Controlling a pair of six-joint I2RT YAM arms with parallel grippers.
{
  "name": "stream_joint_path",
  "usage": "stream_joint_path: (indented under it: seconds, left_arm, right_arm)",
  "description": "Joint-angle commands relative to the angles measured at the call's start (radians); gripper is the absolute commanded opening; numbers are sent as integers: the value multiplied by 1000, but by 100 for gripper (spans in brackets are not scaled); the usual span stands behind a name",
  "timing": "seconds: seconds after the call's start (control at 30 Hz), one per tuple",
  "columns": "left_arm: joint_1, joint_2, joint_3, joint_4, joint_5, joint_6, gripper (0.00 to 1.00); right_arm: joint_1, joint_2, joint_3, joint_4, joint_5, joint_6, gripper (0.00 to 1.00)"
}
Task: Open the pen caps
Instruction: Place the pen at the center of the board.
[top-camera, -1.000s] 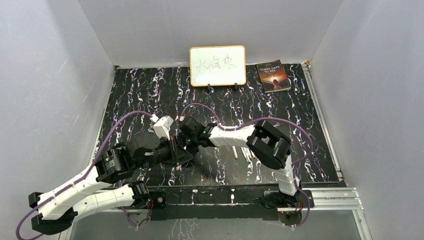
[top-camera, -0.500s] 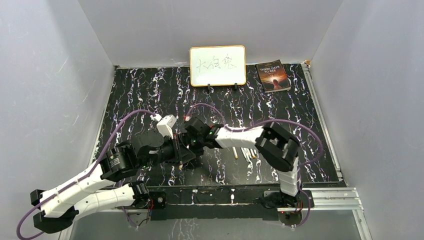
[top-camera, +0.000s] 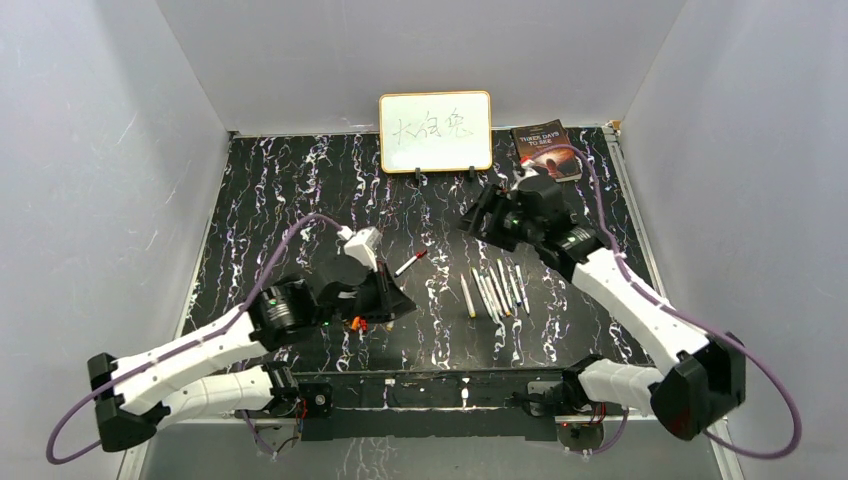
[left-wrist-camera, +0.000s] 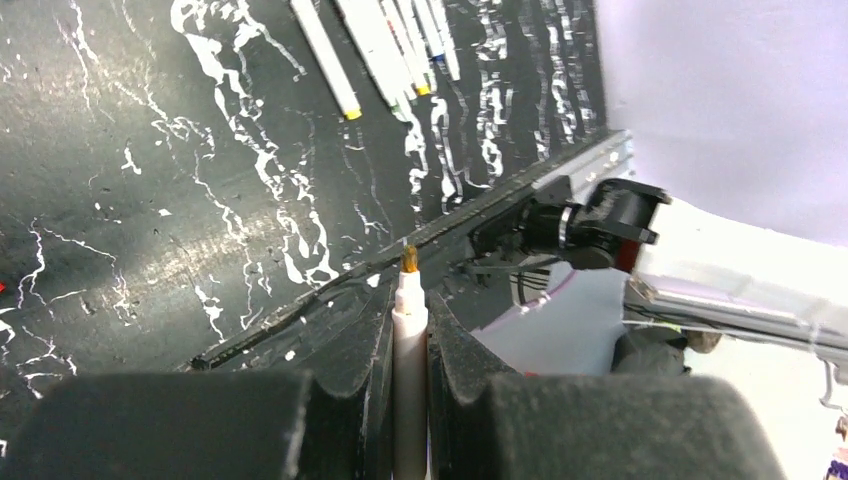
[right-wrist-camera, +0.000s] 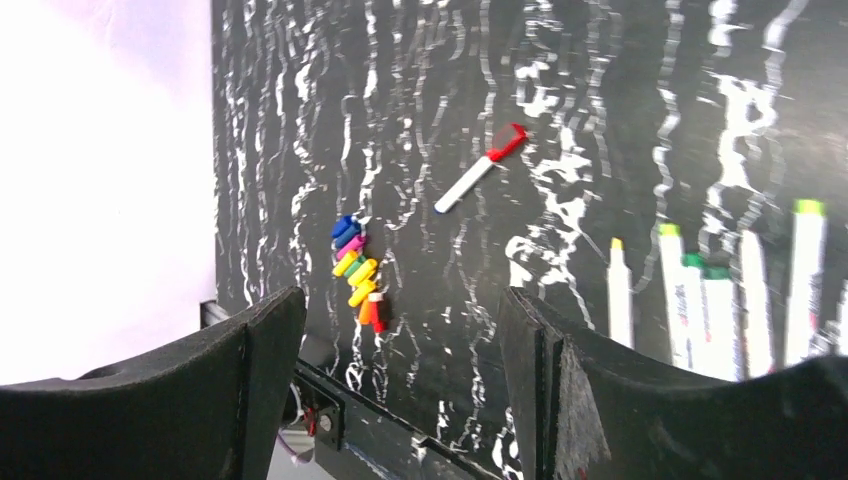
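My left gripper (top-camera: 392, 300) is shut on a white pen (left-wrist-camera: 409, 330) whose bare orange tip (left-wrist-camera: 409, 260) sticks out past the fingers, high over the table's front middle. The right gripper (top-camera: 476, 218) hangs open and empty over the back right of the mat; its jaws (right-wrist-camera: 400, 320) stand wide apart. A pile of several pen caps (right-wrist-camera: 358, 268), in blue, pink, yellow, orange and red, lies by the near edge, just beside the left gripper (top-camera: 357, 322). One pen with a red cap (top-camera: 410, 263) lies alone mid-table. Several uncapped pens (top-camera: 495, 290) lie in a row.
A small whiteboard (top-camera: 435, 131) stands on its holder at the back, with a book (top-camera: 546, 152) to its right. The metal rail (top-camera: 660, 395) runs along the near edge. Grey walls close in both sides.
The right gripper has let go near the left gripper, opened and swung away to the back right. The left arm shifted a little right, still holding its pen. The caps, the red-capped pen and the pen row now show.
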Motion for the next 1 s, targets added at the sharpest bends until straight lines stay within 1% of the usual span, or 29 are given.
stream_joint_path:
  seconds: [0.0,0.13,0.23,0.37,0.5,0.6,0.7,0.97]
  left_arm:
    - [-7,106,-90,159,-43,-69,0]
    - [-6,277,-95,245,-76,-74,0]
    - [4,422,-55,286,-77,-64,0]
    - [15,624,40,265,-92,-54,1]
    - [23,795,154,234,-95,-37,1]
    - [23,886,228,212,-110,-28,1]
    - [24,979,322,149,-143,-18,3]
    - [28,1098,431,75,-191,-11,6]
  right_arm:
    - [-66,-78,-42,-108,-22,-49,69]
    - [-86,-128,-61,-132,-28,-58,69]
    - [-102,-148,-66,-150,-39,-70,70]
    - [-121,-175,-62,-182,-42,-87,70]
    - [-143,-203,-61,-207,-54,-101,70]
    - [-157,-226,-59,-221,-64,-108,70]
    - [-166,-240,-53,-239,-69,-117,70]
    - [-183,-273,-53,-264,-86,-134,70]
